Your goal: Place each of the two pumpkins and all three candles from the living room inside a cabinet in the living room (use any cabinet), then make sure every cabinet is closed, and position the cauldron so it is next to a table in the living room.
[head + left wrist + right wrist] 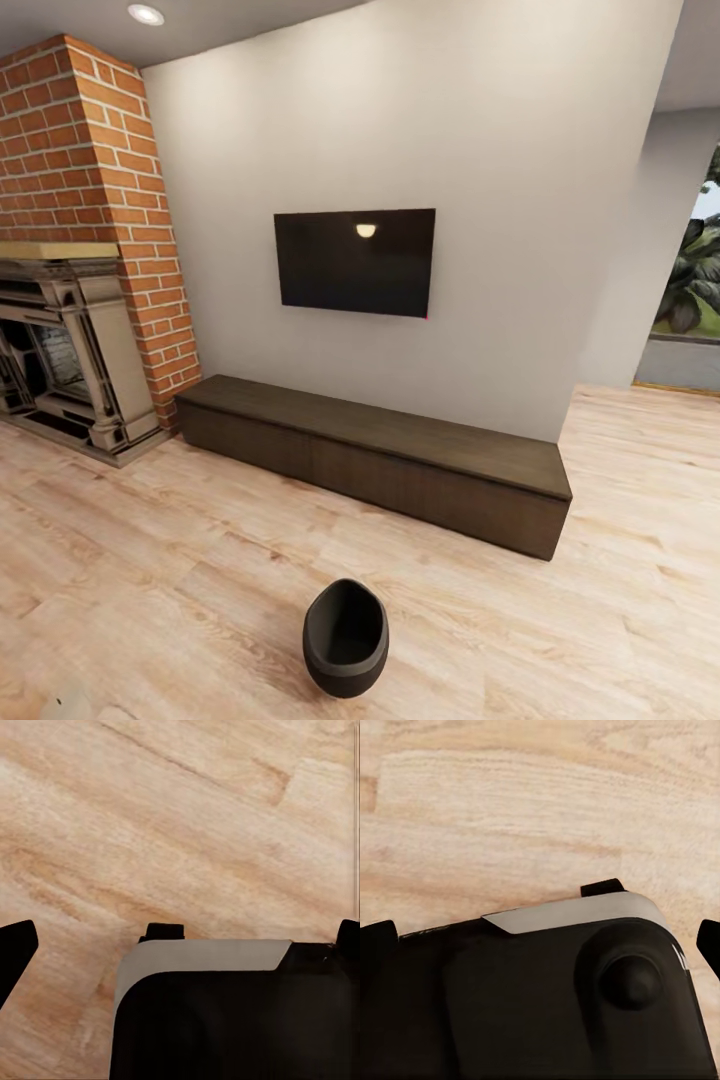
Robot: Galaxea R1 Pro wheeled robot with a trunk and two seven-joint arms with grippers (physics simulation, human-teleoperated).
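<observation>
1. one cauldron (346,637) in the head view: black, round, open mouth facing up, nothing visible inside. it stands on the wood floor (180,560), out in the open and well apart from the cabinet.
2. cabinet (380,455): long low dark-brown console against the pale wall (480,150). all drawer fronts sit flush, so it reads as closed. its top is bare.
3. dark tv screen (355,261) hangs on the wall above the cabinet, with a ceiling light reflected in it.
4. brick chimney (95,150) and a grey fireplace surround (70,350) stand just beside the cabinet's left end.
5. window with green plants (695,270) sits past the wall's right corner.
6. left hand (184,945): the wrist view looks down at plain floor planks. both dark fingertips (16,945) are spread wide at the frame edges, nothing between them. the arm's black and grey housing blocks the space nearest the camera.
7. right hand (544,945): same picture, fingertips (375,945) wide apart over bare floor, nothing gripped. the housing with a round knob covers the near part of the view.
8. relative to the hands: only floor shows ahead of each one in the wrist views. i can't tell how far the cauldron is from either hand.
</observation>
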